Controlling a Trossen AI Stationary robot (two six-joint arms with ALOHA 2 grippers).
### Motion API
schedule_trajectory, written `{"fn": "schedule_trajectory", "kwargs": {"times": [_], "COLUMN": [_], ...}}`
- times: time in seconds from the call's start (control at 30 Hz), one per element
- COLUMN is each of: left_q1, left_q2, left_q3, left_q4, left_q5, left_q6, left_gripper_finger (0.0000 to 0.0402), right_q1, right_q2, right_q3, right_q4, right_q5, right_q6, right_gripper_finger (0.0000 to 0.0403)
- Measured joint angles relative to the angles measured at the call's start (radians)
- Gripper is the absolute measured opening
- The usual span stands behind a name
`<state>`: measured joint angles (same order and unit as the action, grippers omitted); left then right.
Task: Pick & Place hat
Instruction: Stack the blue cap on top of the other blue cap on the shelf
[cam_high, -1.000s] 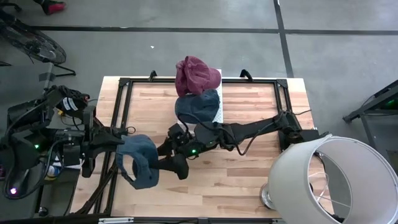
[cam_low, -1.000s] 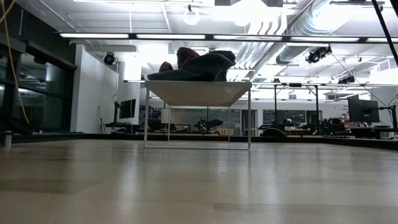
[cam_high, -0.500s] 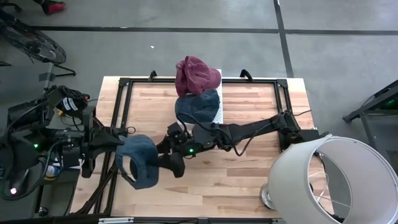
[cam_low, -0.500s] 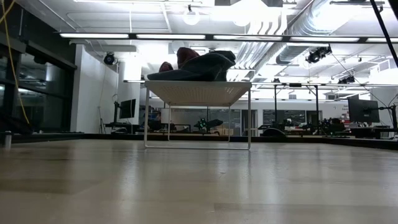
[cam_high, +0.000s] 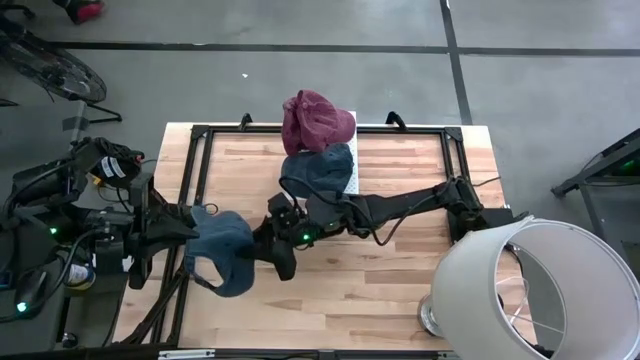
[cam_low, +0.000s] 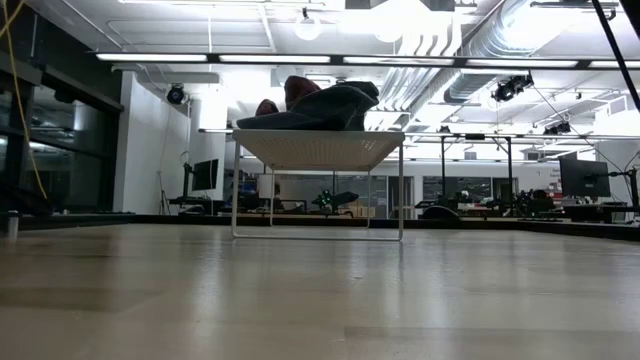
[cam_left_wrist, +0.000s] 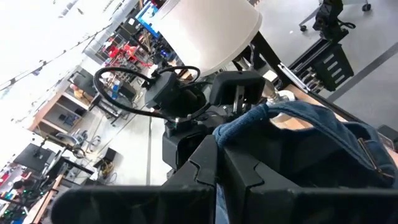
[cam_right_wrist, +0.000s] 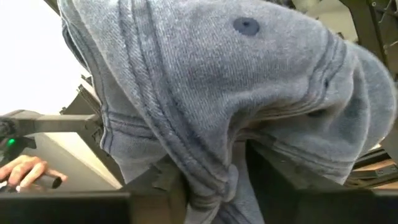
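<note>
Nearby, lampshade (cam_high: 545, 290) and stacked caps (cam_high: 318, 145)

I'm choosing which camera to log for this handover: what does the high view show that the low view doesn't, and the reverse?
Only the high view shows both arms: the left gripper shut on the blue denim hat, the right gripper at that hat's other side, and the white lampshade. Only the low view shows the white rack from the side, standing on thin legs, and the room behind. Both show the dark blue hat and maroon hat piled on that rack.
</note>
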<state>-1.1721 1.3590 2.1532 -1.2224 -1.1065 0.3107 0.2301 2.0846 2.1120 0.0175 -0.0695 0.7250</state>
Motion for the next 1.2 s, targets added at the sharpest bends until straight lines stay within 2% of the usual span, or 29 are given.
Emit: {"fn": "schedule_trajectory", "kwargs": {"times": [0.17, 0.33, 0.6, 0.8, 0.97, 1.2], "left_q1": [0.000, 0.000, 0.000, 0.000, 0.000, 0.000], "left_q2": [0.000, 0.000, 0.000, -0.001, -0.002, -0.007], "left_q3": [0.000, 0.000, 0.000, -0.001, -0.001, 0.000], "left_q4": [0.001, 0.001, 0.001, 0.020, 0.026, 0.026], "left_q5": [0.001, 0.023, 0.027, -0.175, -0.202, -0.198], "left_q6": [0.000, -0.007, -0.052, -0.365, -0.492, -0.685], "left_gripper_finger": [0.0000, 0.0000, 0.0009, 0.0038, 0.0089, 0.0186], "right_q1": [-0.009, -0.023, -0.041, -0.041, -0.046, -0.068], "right_q2": [0.000, 0.000, 0.000, -0.001, 0.001, -0.005], "right_q3": [0.000, 0.000, 0.000, 0.002, 0.000, -0.001], "right_q4": [-0.003, -0.005, -0.010, -0.021, -0.060, -0.130], "right_q5": [-0.028, -0.086, -0.176, -0.195, -0.202, -0.256], "right_q6": [-0.034, -0.077, -0.122, -0.134, -0.146, -0.170], "right_gripper_finger": [0.0095, 0.0023, 0.0021, 0.0021, 0.0021, 0.0021]}}
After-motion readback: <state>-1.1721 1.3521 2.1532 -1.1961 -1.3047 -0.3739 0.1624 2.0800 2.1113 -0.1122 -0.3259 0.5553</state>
